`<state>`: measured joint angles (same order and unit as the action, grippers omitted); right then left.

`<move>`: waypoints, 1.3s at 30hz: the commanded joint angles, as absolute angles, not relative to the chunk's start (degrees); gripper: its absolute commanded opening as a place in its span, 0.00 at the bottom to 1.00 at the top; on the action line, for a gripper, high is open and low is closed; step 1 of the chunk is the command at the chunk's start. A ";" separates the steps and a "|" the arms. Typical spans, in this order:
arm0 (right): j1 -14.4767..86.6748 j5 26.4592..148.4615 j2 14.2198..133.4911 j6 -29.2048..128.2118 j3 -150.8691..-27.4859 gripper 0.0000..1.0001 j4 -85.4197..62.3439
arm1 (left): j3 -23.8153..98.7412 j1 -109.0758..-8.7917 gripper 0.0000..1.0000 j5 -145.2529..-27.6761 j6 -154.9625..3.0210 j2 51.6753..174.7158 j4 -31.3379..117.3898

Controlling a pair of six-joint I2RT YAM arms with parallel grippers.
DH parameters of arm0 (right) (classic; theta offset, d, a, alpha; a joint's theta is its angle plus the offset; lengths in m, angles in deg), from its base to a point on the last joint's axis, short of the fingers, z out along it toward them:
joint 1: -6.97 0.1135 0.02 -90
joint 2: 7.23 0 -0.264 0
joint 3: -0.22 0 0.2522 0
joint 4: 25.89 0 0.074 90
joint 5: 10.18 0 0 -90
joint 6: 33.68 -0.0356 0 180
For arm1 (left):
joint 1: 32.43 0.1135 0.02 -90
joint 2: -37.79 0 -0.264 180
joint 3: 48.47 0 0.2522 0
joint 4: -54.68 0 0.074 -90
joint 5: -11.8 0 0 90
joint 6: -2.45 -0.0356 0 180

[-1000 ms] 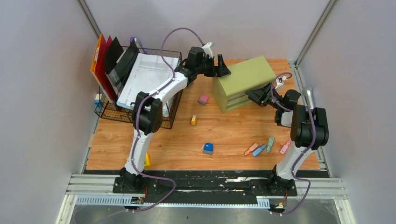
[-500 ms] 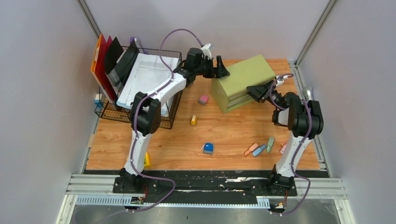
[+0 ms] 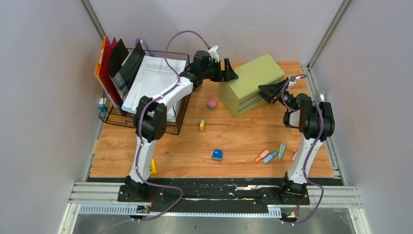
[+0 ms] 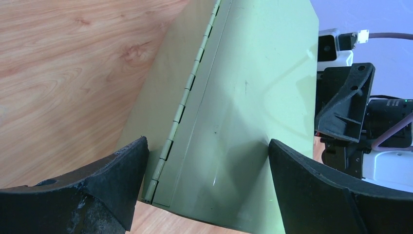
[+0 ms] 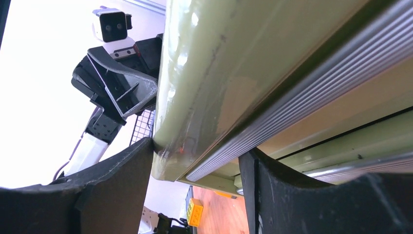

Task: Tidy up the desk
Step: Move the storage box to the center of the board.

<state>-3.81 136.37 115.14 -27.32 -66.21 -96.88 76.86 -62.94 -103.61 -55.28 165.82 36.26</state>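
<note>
The desk [image 3: 238,139] is a light orange-brown wood-grain top. A green drawer cabinet [image 3: 251,80] stands at its back right. My left gripper [image 3: 229,72] is open at the cabinet's back left corner. In the left wrist view its jaws [image 4: 207,146] straddle the cabinet's hinged back [image 4: 253,87] without closing. My right gripper [image 3: 267,92] clamps the cabinet's front right top edge. In the right wrist view [image 5: 197,151] one finger lies on the cabinet's top [image 5: 219,48] and the other under the ribbed drawer handle [image 5: 302,102].
Loose on the desk: a pink block [image 3: 212,104], a yellow brick [image 3: 202,126], a blue item [image 3: 216,155], several pastel markers [image 3: 271,156], a yellow piece [image 3: 154,167] at the front left. A black wire basket [image 3: 117,117] with papers and folders stands back left.
My right gripper has moved up and back onto the cabinet's top front edge. The cabinet has shifted slightly toward the back left. My left gripper has barely moved.
</note>
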 commanded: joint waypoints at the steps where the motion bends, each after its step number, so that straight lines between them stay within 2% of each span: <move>1: -3.50 129.44 116.32 -28.48 -67.85 0.51 -107.43 | 73.23 -64.42 0.97 -108.54 -53.36 165.01 30.05; 8: -5.39 129.43 115.76 -30.12 -66.85 0.30 -107.48 | 72.53 -64.50 0.97 -108.55 -52.29 165.15 30.19; 13: -7.42 129.76 114.35 -29.14 -64.00 0.04 -107.45 | 73.50 -64.51 0.97 -107.50 -52.84 165.38 28.89; 15: -8.20 129.79 114.02 -28.85 -63.13 0.00 -107.42 | 74.36 -64.51 0.97 -106.62 -53.25 165.39 27.71; 19: -9.38 130.35 113.44 -28.67 -62.48 0.00 -107.16 | 76.21 -64.50 0.97 -103.61 -54.79 165.09 24.48; 32: -11.39 128.42 101.73 -15.78 -57.20 0.00 -86.22 | 79.90 -64.39 0.99 -93.40 -58.85 163.79 16.82; 33: -11.40 128.63 101.52 -15.79 -57.33 0.02 -85.74 | 79.97 -64.42 0.99 -93.45 -58.96 163.68 16.79; 34: -11.40 129.09 101.80 -16.14 -57.75 0.08 -85.67 | 80.02 -64.38 0.99 -93.52 -59.07 163.59 16.77; 39: -11.28 130.57 105.25 -18.62 -60.79 0.45 -86.91 | 80.39 -64.38 1.00 -94.67 -58.86 163.65 16.82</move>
